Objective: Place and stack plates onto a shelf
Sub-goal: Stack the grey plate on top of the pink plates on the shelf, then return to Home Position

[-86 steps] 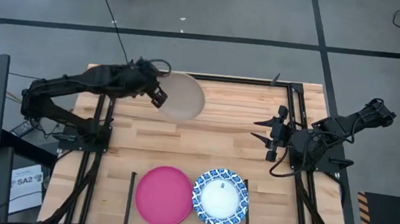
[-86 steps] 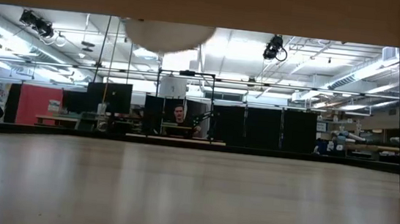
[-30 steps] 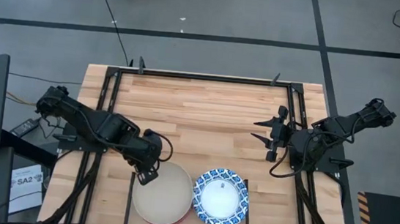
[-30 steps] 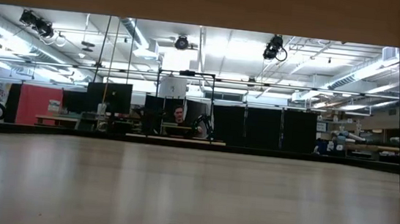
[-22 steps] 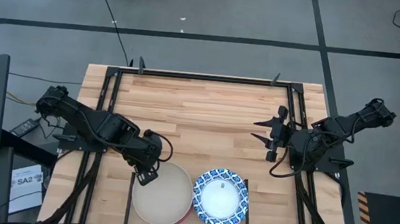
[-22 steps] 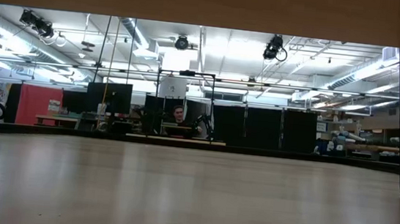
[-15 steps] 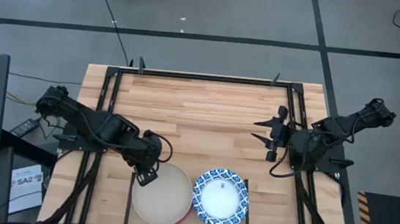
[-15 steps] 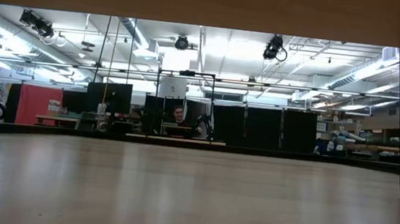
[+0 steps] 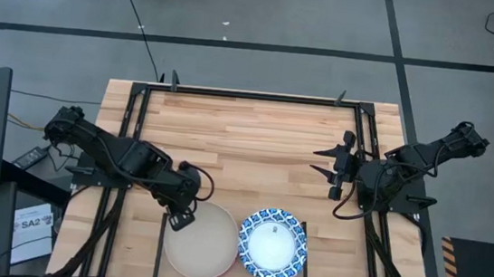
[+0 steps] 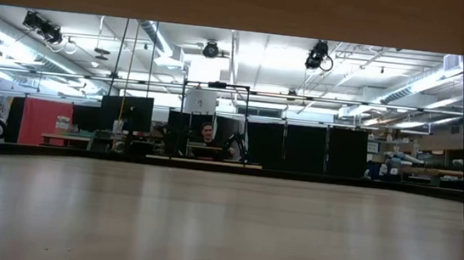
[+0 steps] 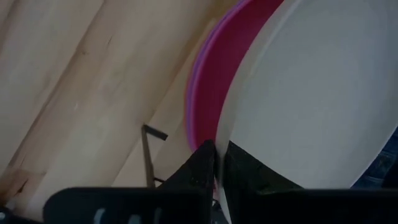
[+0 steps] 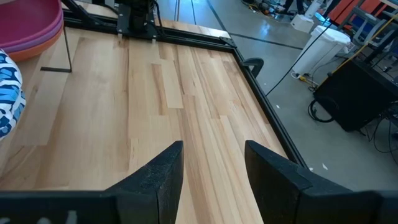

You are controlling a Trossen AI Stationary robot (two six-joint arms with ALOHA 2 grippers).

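1. Shows light-wood shelf divided by thin black metal bars.
2. Places left arm's fingers low over the shelf's left bay, at the rim of a pale beige round plate.
3. In left wrist view, has those fingers almost together, clamped on either side of the beige plate's rim.
4. Holds the beige plate just over a magenta round plate, with only a sliver of magenta rim peeking out beside it.
5. Puts a white-centred round plate with blue patterned rim in the same bay, to the right, just beside the beige plate.
6. Keeps right arm's fingers well apart from the plates, over the shelf's right side, idle.
7. In right wrist view, shows those fingers spread wide, holding nothing, bare wood between.
8. In low view, gives only the wood surface and the room behind; no plates or arms visible there.
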